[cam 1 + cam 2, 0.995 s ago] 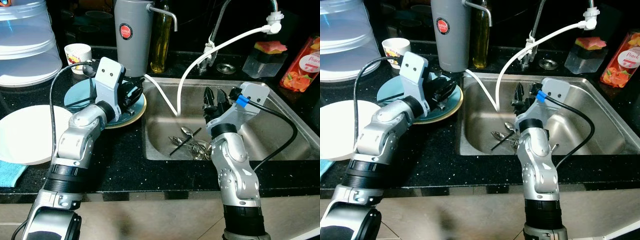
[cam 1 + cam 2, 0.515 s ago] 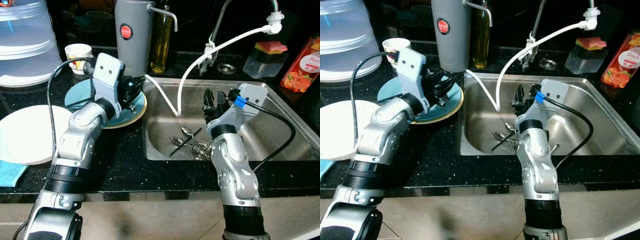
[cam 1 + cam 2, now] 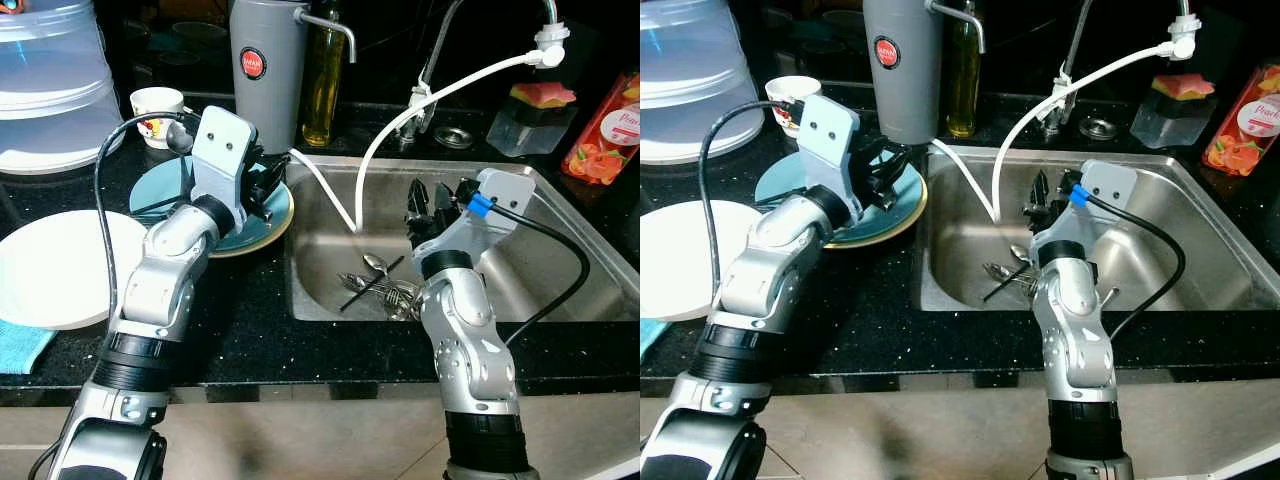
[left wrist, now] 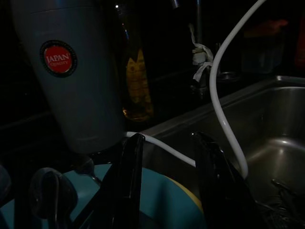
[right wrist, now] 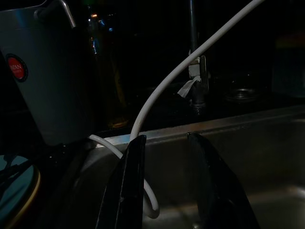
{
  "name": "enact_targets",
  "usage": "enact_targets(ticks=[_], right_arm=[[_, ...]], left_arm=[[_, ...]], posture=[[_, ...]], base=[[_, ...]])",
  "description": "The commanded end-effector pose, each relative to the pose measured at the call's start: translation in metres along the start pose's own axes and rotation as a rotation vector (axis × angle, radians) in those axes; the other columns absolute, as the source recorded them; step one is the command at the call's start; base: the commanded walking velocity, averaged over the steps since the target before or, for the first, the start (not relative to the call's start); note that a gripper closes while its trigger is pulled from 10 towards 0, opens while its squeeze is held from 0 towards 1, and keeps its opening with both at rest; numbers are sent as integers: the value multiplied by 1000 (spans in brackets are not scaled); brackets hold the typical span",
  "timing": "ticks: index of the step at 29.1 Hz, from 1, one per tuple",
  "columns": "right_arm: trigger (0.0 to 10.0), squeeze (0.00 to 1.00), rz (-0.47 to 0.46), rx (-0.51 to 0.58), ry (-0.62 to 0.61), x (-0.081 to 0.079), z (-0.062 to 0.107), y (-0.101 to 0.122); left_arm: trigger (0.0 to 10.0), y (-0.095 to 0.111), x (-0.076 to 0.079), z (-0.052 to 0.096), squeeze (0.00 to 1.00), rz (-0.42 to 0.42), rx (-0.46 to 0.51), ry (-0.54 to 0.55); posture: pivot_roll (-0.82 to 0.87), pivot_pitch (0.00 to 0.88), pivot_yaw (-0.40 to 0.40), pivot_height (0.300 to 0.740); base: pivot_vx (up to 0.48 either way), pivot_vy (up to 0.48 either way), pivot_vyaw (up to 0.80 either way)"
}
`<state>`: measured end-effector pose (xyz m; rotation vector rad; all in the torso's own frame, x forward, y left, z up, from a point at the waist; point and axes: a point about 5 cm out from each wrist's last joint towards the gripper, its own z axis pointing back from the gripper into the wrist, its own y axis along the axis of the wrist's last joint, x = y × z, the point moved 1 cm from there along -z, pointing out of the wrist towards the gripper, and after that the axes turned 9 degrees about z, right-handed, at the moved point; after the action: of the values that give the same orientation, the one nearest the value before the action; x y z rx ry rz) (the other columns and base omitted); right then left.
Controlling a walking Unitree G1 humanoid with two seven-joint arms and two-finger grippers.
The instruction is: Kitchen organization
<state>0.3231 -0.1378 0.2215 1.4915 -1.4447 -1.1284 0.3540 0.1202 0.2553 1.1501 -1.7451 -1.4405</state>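
A teal plate (image 3: pixel 262 222) with a yellow rim lies on the black counter left of the sink, with dark utensils (image 3: pixel 155 207) resting on it. My left gripper (image 3: pixel 268 184) hovers low over that plate's right side, open with nothing between its fingers (image 4: pixel 129 191); a spoon (image 4: pixel 47 195) lies on the plate behind them. Several spoons and a black utensil (image 3: pixel 380 285) lie in the steel sink (image 3: pixel 560 290). My right gripper (image 3: pixel 428 196) hangs above the sink's middle, open and empty, pointing toward the back wall.
A white plate (image 3: pixel 50 265) and a blue cloth (image 3: pixel 20 345) lie at the left. Stacked clear containers (image 3: pixel 50 90), a cup (image 3: pixel 157 104), a grey jug (image 3: pixel 265 70) and an oil bottle (image 3: pixel 323 80) line the back. A white hose (image 3: pixel 400 110) dangles into the sink.
My left wrist has shifted slightly over the teal plate, staying open. The right arm has kept its place.
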Motion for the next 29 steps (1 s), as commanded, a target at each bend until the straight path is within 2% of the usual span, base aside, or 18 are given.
enact_targets(ticks=[1,8,29], right_arm=[[10000,0,5,2,-8,2,1,2],[10000,0,-2,-6,-11,0,4,0],[10000,0,-12,-17,-6,-2,3,-2]], left_arm=[[10000,0,5,1,0,-10,8,-8],[10000,2,-1,-2,0,26,-5,20],[10000,3,-3,-6,0,62,-8,33]], posture=[[226,0,-42,740],[220,0,-40,740],[228,0,-50,740]], base=[[0,0,0],[0,0,0],[0,0,0]])
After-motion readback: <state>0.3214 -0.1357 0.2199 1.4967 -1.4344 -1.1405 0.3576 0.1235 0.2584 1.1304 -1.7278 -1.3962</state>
